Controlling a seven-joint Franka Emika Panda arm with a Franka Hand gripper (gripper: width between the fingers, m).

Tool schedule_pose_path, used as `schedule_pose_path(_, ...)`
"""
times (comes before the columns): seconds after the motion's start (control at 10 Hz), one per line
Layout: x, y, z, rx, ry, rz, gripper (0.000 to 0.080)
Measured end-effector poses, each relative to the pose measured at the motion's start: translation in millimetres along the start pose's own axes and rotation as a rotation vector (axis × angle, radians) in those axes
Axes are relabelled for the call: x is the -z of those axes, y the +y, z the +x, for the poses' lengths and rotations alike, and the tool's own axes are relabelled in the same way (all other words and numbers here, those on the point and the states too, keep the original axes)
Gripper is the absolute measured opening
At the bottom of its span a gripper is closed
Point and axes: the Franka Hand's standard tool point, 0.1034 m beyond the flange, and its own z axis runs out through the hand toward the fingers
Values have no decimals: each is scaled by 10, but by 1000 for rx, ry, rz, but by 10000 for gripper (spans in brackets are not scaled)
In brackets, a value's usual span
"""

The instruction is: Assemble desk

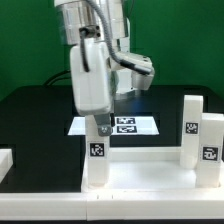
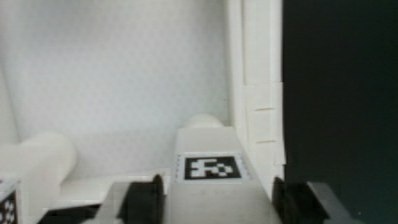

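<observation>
The desk top (image 1: 140,176) is a wide white rimmed tray lying at the front of the black table. One white leg block (image 1: 97,155) with a tag stands upright at its corner on the exterior view's left. My gripper (image 1: 101,128) comes straight down on this leg and is shut on its upper end. In the wrist view the tagged leg (image 2: 214,160) fills the gap between my dark fingers (image 2: 139,203), with the gripper (image 2: 215,204) centred on it. The tray floor and its rim (image 2: 262,90) lie beyond. Two more legs (image 1: 192,125) (image 1: 210,142) stand upright at the tray's right end.
The marker board (image 1: 135,124) lies flat on the black table just behind the held leg. A white part (image 1: 5,160) shows at the exterior view's left edge. Another white tagged part (image 2: 39,170) sits beside the held leg in the wrist view.
</observation>
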Motion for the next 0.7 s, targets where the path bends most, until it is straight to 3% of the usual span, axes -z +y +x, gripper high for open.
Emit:
schedule_pose_path(0.2,-6,6,-3,115,5,-3,294)
schedule_pose_path(0.4,12,-1,20,432,8,-3,606)
schedule_pose_path(0.7,14,-3,39,678,9,-4,647)
